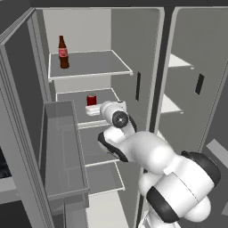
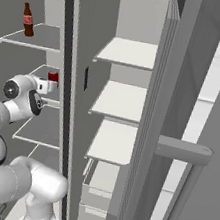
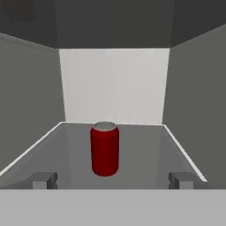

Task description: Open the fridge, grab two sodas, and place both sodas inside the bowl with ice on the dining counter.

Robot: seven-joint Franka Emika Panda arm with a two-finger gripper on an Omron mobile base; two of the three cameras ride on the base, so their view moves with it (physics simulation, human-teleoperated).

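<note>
The fridge (image 1: 133, 44) stands with both doors swung open. A red soda can (image 3: 104, 149) stands upright on the second shelf of the left compartment, also seen as the can (image 1: 91, 99) and the can (image 2: 53, 76). A dark-brown soda bottle (image 1: 63, 52) with a red label stands on the top shelf, at the upper left as the bottle (image 2: 28, 20). My gripper (image 3: 112, 180) is open, level with the can and just short of it, its fingertips (image 3: 44, 178) wide on either side. The bowl with ice and the dining counter are out of view.
The left door (image 1: 62, 147) hangs open close beside the arm, its grey bins jutting inward. A dark centre post (image 2: 62, 73) divides the fridge. The right compartment has bare shelves (image 2: 129, 52), and the right door (image 2: 181, 149) stands open.
</note>
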